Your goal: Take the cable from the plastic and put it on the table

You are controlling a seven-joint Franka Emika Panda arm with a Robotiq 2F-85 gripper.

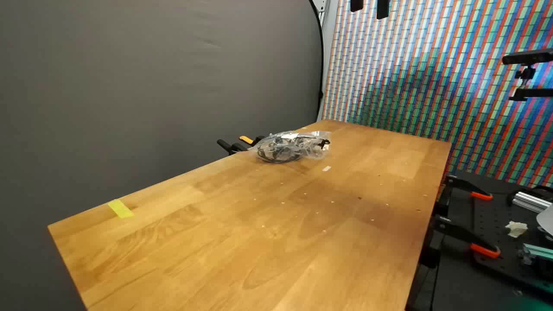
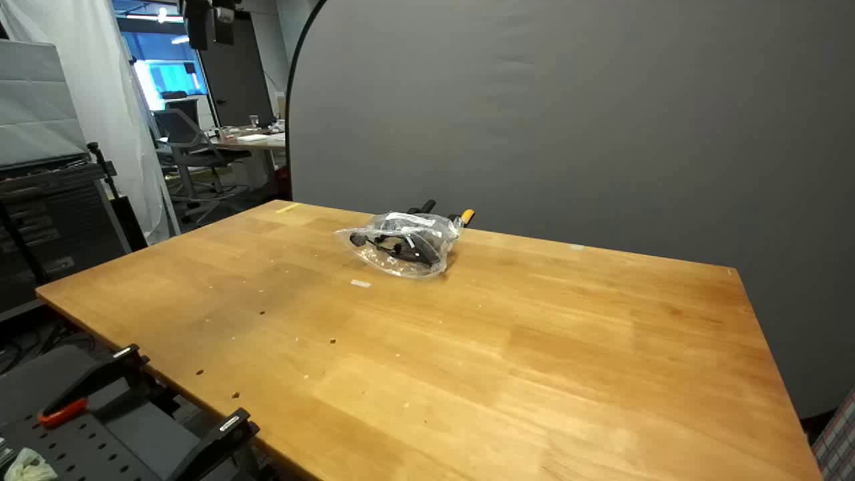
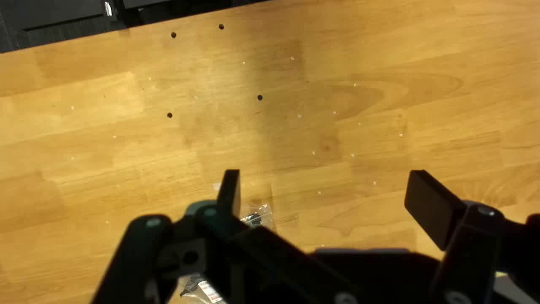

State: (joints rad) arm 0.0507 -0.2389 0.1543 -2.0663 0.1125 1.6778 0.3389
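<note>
A dark cable (image 1: 281,156) lies coiled inside a clear plastic bag (image 1: 312,151) on the wooden table (image 1: 259,242). The cable (image 2: 415,252) and bag (image 2: 394,268) also show in an exterior view, near the table's edge by the grey screen. In the wrist view, parts of the bag (image 3: 266,217) show behind the left finger, and the rest is hidden by the gripper. My gripper (image 3: 322,202) is open and empty, high above the table and apart from the bag. Its fingertips (image 1: 370,8) show at the top of an exterior view, and it also hangs at the top there (image 2: 210,30).
Clamp handles (image 1: 239,146) stick up at the table edge right behind the bag. Yellow tape (image 1: 121,208) and a small white strip (image 2: 361,284) are on the tabletop. Black clamps with orange-red parts (image 1: 484,250) grip the opposite edge. A grey screen (image 2: 568,120) stands behind.
</note>
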